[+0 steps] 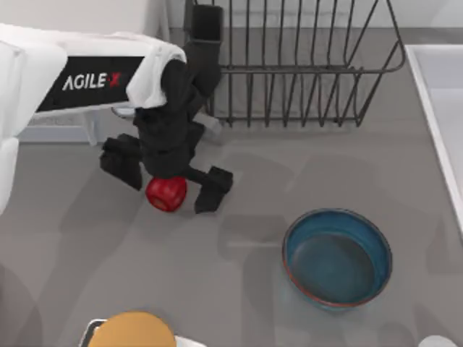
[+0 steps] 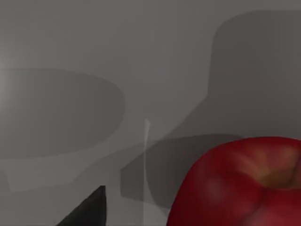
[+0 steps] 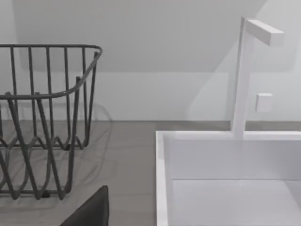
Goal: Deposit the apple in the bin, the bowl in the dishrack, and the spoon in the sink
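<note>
The small red apple [image 1: 166, 194] lies on the grey table, left of centre. My left gripper [image 1: 168, 189] hangs right over it, open, one black finger [image 1: 121, 163] on each side of the fruit without touching it. Close up in the left wrist view, the apple [image 2: 240, 183] shows its stem dimple. The blue bowl [image 1: 337, 258] stands upright to the right, apart from the apple. At the back stands the black wire dishrack [image 1: 304, 65], and the sink [image 1: 441, 101] runs along the right edge. The spoon and the bin are out of view.
An orange-yellow round thing [image 1: 132, 331] sits at the front edge. The right wrist view takes in the dishrack [image 3: 42, 122], the sink [image 3: 225, 188] and its white faucet [image 3: 244, 75], with a dark part of my right gripper [image 3: 89, 209] low in the picture.
</note>
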Controlling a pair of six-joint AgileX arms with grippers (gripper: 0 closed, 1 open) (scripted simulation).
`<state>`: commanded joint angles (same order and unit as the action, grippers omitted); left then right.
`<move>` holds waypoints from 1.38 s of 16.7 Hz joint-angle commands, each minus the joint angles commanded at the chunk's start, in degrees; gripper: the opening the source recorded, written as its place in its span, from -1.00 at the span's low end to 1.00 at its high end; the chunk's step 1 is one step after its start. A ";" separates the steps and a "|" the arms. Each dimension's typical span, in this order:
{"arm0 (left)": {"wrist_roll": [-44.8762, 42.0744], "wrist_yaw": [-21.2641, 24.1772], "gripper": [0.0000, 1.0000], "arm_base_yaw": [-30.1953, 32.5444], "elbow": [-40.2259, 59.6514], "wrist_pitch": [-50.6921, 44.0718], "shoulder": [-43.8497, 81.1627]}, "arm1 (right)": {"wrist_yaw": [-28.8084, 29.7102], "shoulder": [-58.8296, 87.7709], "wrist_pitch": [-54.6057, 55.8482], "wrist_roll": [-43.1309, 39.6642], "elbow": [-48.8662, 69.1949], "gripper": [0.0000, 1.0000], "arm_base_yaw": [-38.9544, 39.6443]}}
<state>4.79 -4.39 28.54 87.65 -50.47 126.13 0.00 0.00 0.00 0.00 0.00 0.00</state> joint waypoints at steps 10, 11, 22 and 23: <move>0.00 0.00 -0.51 0.00 0.00 0.00 0.00 | 0.00 0.00 0.00 0.00 0.00 1.00 0.00; 0.00 0.00 -0.66 0.00 0.00 0.00 0.00 | 0.00 0.00 0.00 0.00 0.00 1.00 0.00; 0.41 1.09 -1.00 0.32 0.25 -0.23 -0.84 | 0.00 0.00 0.00 0.00 0.00 1.00 0.00; 0.38 1.09 -1.00 0.37 0.43 -0.41 -0.86 | 0.00 0.00 0.00 0.00 0.00 1.00 0.00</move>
<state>5.17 -3.30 28.91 88.08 -50.88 125.27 0.00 0.00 0.00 0.00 0.00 0.00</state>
